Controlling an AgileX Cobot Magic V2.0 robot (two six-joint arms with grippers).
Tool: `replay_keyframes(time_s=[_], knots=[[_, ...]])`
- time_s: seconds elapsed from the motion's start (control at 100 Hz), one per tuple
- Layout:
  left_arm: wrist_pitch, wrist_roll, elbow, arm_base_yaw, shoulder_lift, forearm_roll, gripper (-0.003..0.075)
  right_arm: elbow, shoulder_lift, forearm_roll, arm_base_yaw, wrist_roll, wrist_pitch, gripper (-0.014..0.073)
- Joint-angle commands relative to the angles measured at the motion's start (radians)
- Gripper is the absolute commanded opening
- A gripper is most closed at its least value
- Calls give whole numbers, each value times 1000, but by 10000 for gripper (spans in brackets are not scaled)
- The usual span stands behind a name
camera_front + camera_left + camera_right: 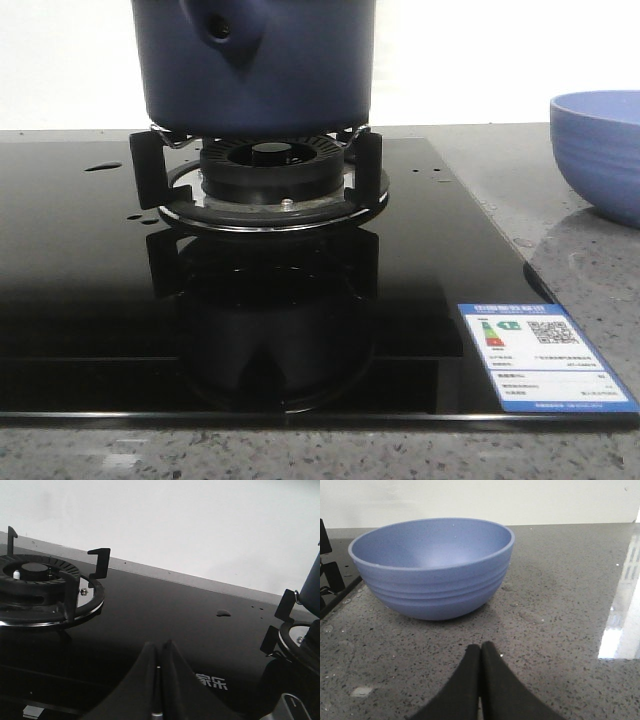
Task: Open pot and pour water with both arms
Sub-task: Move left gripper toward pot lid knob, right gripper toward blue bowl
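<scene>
The dark navy-blue pot [260,65] stands on the burner grate [150,170] of the black glass hob; its side bracket with a round hole [220,30] faces me. Its top is cut off, so the lid is out of view. A sliver of the pot shows in the left wrist view [312,587]. Water shows as a small puddle [103,167] and drops on the glass, and as a drop in the left wrist view [223,613]. My left gripper [160,646] is shut and empty above the hob. My right gripper [481,648] is shut and empty over the counter, short of the bowl.
A lighter-blue ribbed bowl [432,567] stands on the grey speckled counter [560,595] right of the hob, also at the front view's right edge [600,150]. A second, bare burner [37,587] lies left of the pot. A blue-and-white energy label [540,360] sits on the hob's near right corner.
</scene>
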Motion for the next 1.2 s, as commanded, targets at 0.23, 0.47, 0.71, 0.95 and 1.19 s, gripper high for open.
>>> replay_keyframes(time_s=[0.23, 0.47, 0.71, 0.95, 1.19], knots=[[-72, -10, 34, -4, -27, -8, -19, 24, -17, -13, -3, -5, -72, -56], [-72, -10, 34, -4, -27, -8, -19, 24, -17, -13, -3, -5, -72, -56], [-72, -10, 34, -4, -27, -8, -19, 24, -17, -13, -3, -5, -104, -56], [-77, -10, 34, -4, -27, -8, -19, 24, -17, -10, -3, -5, -109, -56], [-90, -10, 34, -4, -27, -21, -19, 24, -17, 164, -3, -5, -128, -56]])
